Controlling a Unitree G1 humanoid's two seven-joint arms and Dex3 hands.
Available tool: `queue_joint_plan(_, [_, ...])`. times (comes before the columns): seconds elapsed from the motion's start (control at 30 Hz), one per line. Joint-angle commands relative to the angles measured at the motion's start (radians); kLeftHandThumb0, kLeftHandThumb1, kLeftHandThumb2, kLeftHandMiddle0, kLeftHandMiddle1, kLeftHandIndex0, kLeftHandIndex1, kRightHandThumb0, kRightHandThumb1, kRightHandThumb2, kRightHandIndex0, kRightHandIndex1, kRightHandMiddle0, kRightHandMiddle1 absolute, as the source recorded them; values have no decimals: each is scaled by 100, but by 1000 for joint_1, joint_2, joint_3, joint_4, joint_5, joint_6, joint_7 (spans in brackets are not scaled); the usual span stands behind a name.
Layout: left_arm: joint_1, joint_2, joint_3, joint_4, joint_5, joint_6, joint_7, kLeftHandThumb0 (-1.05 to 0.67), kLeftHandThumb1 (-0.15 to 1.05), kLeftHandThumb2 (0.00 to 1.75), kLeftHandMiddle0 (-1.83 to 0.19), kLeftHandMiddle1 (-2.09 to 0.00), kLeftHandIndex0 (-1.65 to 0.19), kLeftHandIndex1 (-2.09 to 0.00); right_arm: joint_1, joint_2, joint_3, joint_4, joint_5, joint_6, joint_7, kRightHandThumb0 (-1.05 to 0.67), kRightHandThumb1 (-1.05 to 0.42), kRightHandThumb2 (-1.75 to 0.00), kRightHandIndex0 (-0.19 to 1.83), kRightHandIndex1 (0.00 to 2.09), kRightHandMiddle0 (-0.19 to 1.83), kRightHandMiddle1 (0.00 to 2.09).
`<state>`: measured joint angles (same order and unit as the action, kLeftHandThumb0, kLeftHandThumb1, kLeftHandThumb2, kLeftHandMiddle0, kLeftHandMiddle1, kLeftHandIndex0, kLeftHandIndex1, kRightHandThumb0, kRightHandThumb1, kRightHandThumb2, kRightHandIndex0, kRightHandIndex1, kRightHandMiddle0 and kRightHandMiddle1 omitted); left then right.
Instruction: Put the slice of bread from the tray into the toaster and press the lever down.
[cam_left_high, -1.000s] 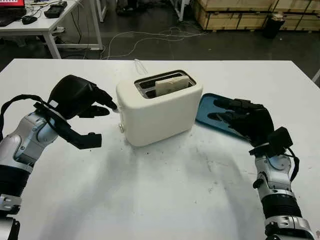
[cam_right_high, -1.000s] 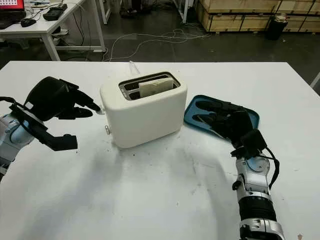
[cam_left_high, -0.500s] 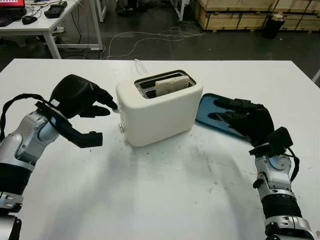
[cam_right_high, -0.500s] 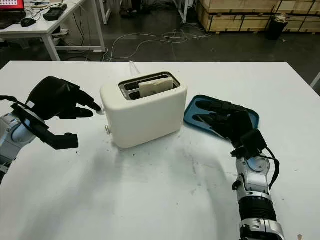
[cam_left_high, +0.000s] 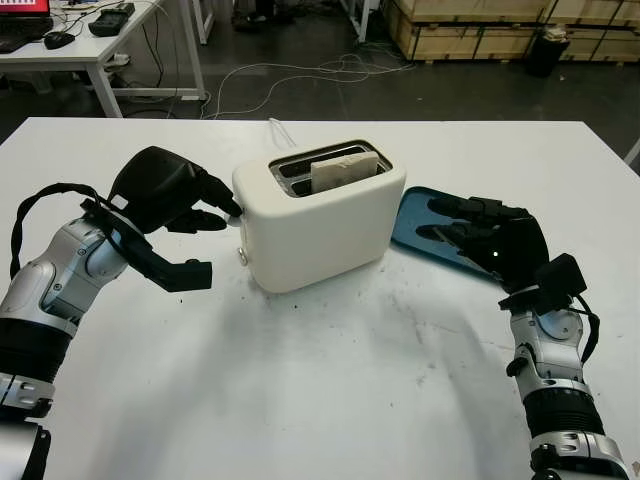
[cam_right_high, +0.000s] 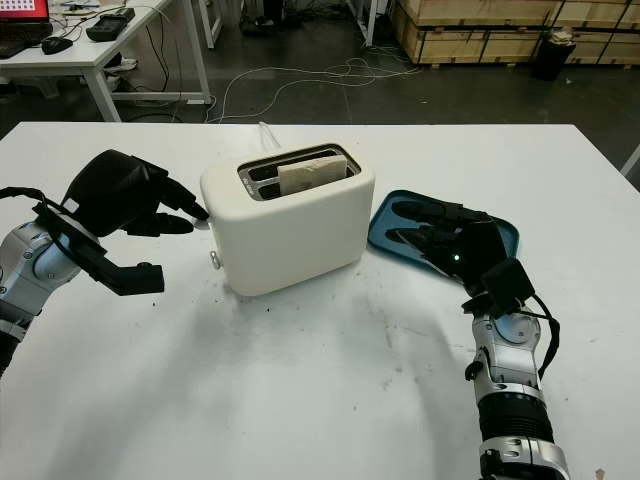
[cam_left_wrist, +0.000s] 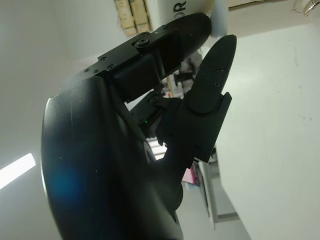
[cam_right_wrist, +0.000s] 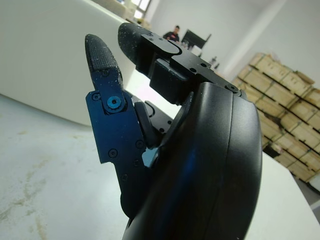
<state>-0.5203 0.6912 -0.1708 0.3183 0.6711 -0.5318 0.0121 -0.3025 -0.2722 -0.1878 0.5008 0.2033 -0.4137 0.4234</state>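
The white toaster (cam_left_high: 320, 222) stands mid-table with the slice of bread (cam_left_high: 343, 170) upright in its nearer slot. My left hand (cam_left_high: 215, 235) is at the toaster's left end, nearly closed, with its fingertips (cam_left_high: 231, 210) touching the lever (cam_right_high: 204, 222) on that end and its thumb close beside them. The blue tray (cam_left_high: 408, 212) lies to the right of the toaster. My right hand (cam_left_high: 445, 222) hovers open over the tray, hiding most of it. In the right wrist view the toaster's white wall (cam_right_wrist: 45, 55) is close behind the fingers (cam_right_wrist: 102, 55).
The toaster's white cord (cam_left_high: 279, 131) trails off behind it. Bare white table (cam_left_high: 330, 380) stretches in front. Beyond the far edge are a dark floor with cables, a desk (cam_left_high: 80, 48) at the back left and wooden crates (cam_left_high: 480, 30) at the back right.
My left hand has barely moved, keeping its fingertips at the toaster's left end. The right hand, bread and toaster have stayed put.
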Motion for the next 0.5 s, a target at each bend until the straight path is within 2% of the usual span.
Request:
queue_joint_plan(0.0, [-21,0,-14,8,5,-17,0,-25,70,0,-106,-145,-135,-2,-3,-7,-6,-1,1,-18,0,-49,-85,0,122,1,112,0])
queue_joint_plan(0.13, [-23,4,-16,9,14,-15,-2,-26,70,0,-105,-146,-136,-2,2,-8,-5,-13,-4,-10,-8,-48,-85,0,120,0,112,0])
queue_joint_plan(0.33, [-25,9,-16,10,13,-8,-15,-27,72,1,-108,-136,-136,-1,-1,-11,-7,-8,2,-18,4,-47,-85,0,120,0,111,0])
queue_joint_plan(0.47, [-25,13,-17,10,24,-4,-11,-26,73,0,-107,-139,-136,-1,4,-13,-5,-23,-3,-9,-2,-48,-85,0,121,1,111,0])
